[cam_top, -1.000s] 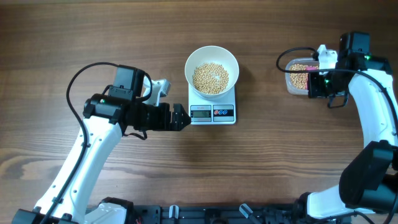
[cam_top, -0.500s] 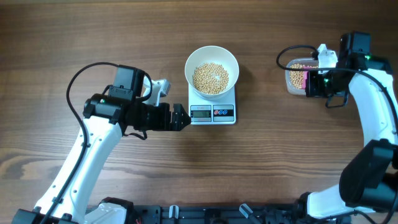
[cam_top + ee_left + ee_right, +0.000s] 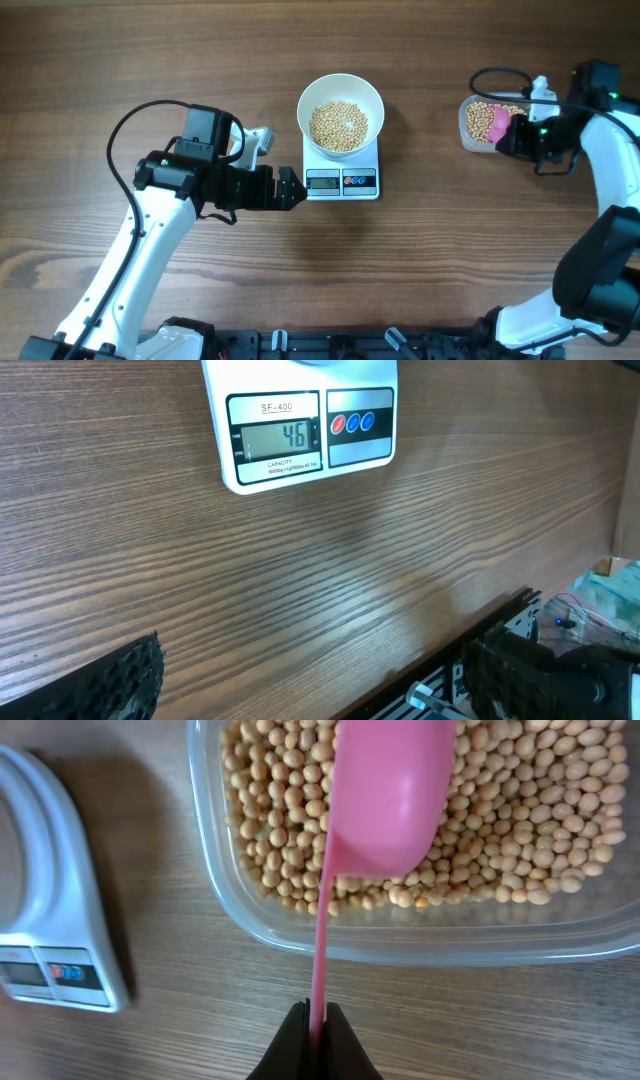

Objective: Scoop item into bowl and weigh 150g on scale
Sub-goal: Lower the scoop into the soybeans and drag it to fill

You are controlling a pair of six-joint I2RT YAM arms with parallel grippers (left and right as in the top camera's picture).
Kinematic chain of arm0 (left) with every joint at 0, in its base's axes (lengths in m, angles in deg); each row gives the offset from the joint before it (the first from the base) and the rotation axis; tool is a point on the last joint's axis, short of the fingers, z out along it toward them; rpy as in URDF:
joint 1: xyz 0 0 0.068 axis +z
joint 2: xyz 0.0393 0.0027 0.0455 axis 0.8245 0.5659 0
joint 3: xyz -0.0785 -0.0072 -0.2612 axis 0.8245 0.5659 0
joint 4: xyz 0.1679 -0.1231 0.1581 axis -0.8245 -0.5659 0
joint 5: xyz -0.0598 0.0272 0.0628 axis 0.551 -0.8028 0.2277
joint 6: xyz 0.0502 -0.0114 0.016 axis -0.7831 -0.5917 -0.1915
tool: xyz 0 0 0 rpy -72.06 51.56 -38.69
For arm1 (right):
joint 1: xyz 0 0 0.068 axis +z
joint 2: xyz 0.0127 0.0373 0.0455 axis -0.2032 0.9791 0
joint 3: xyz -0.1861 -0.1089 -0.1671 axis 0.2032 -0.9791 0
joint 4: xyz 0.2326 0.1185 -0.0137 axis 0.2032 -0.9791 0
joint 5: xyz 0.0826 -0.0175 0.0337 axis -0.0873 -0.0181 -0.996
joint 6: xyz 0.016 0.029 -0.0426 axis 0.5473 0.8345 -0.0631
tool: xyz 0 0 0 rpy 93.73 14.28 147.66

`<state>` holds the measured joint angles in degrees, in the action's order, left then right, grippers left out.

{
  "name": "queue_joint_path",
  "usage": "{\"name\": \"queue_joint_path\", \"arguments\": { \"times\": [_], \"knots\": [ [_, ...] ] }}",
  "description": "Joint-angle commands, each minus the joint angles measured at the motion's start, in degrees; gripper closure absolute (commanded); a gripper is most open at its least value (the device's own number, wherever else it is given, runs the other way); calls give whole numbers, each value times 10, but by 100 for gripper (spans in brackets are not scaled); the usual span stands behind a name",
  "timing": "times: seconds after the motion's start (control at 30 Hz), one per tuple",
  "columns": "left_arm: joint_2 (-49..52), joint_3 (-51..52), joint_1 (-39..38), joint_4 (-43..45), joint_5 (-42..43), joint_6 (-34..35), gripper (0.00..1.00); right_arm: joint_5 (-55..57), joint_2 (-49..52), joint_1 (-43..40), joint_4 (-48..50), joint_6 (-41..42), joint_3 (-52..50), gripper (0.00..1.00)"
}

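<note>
White bowl (image 3: pixel 306 104) of tan beans (image 3: pixel 338 125) atop scale (image 3: pixel 342 183) (display reads 46)

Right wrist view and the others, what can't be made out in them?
Right wrist: scale blurred, cut by left edge, display unreadable; container runs past top edge; scoop shows only smooth pink, so any beans in it are unseen.
Overhead: scale display too small to read.
Left wrist: bowl cut off by top edge.
</note>
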<state>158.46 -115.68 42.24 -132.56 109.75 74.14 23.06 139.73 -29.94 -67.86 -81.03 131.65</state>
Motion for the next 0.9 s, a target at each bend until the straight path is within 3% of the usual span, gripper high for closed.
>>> {"name": "queue_joint_path", "arguments": {
  "times": [0.0,0.87],
  "knots": [
    [1,0,0,0,-6,1,0,-101,14,-18,-1,-1,-2,96],
    [1,0,0,0,-6,1,0,-175,14,-62,6,2,-33,96]
  ]
}}
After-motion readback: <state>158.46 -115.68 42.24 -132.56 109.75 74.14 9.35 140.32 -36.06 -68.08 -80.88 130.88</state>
